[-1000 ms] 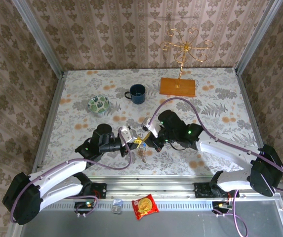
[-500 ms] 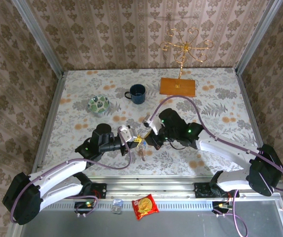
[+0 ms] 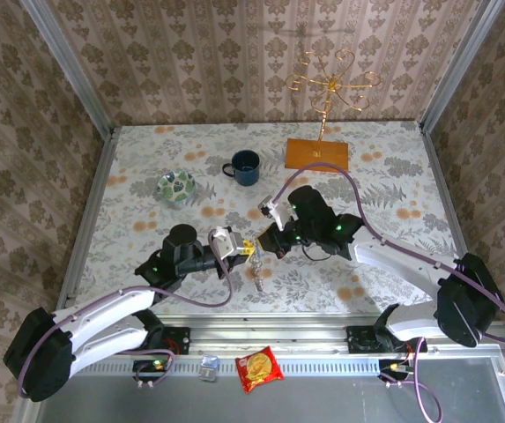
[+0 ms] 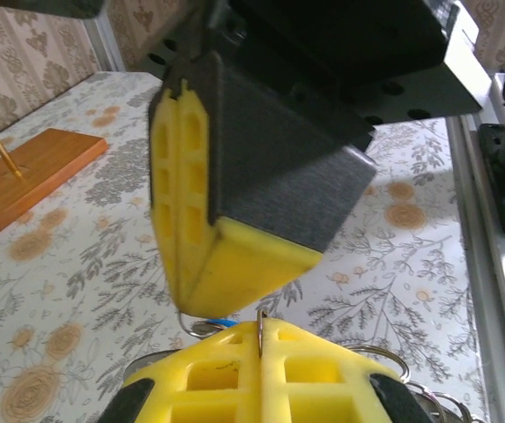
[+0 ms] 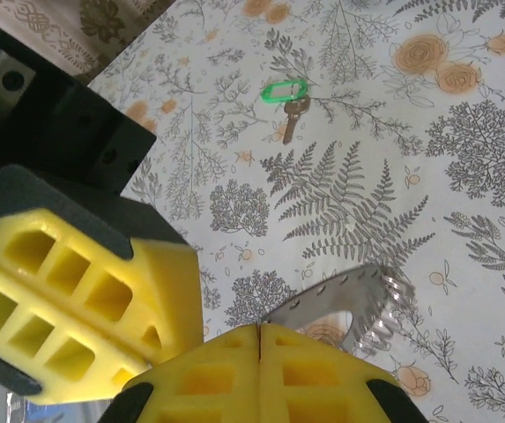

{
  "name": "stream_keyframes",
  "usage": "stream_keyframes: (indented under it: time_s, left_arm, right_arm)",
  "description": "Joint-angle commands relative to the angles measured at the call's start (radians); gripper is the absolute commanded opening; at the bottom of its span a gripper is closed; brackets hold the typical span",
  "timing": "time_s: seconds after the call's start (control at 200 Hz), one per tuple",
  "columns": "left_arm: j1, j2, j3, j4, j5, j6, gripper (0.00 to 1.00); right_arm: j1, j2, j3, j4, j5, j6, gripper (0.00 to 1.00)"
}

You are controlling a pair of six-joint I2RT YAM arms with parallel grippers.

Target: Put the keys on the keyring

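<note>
The right gripper (image 5: 261, 339) is pressed together on the keyring (image 5: 358, 304), whose ridged edge sticks out past the pads toward 1 o'clock. The left gripper (image 4: 261, 344) meets it almost tip to tip and pinches a thin wire loop (image 4: 259, 315). The green key (image 5: 289, 99) lies loose on the counter (image 5: 428, 159) at 12 o'clock, well apart from both.
</note>
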Motion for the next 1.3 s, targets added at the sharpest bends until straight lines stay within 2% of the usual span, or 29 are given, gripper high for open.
stream_keyframes:
  time_s: [0.0,0.135,0.355,0.915,1.295]
  left_arm:
    - [-0.002,-0.021,0.003,0.057,-0.038,-0.048,0.00]
    - [-0.002,-0.018,0.029,-0.008,-0.035,-0.093,0.00]
    - [-0.002,-0.015,0.013,0.041,-0.029,-0.144,0.00]
    - [-0.002,0.008,0.023,0.046,-0.006,-0.141,0.00]
    - [-0.002,0.012,0.021,0.049,0.003,-0.142,0.00]
  right_arm:
    - [-0.002,-0.042,-0.041,0.005,0.016,-0.055,0.00]
    - [-0.001,-0.081,-0.064,-0.002,0.054,-0.155,0.00]
    - [0.021,-0.087,-0.060,0.017,-0.001,-0.245,0.00]
    - [0.034,-0.059,-0.020,0.031,-0.022,-0.237,0.00]
    - [0.036,-0.048,-0.008,0.047,0.015,-0.238,0.00]
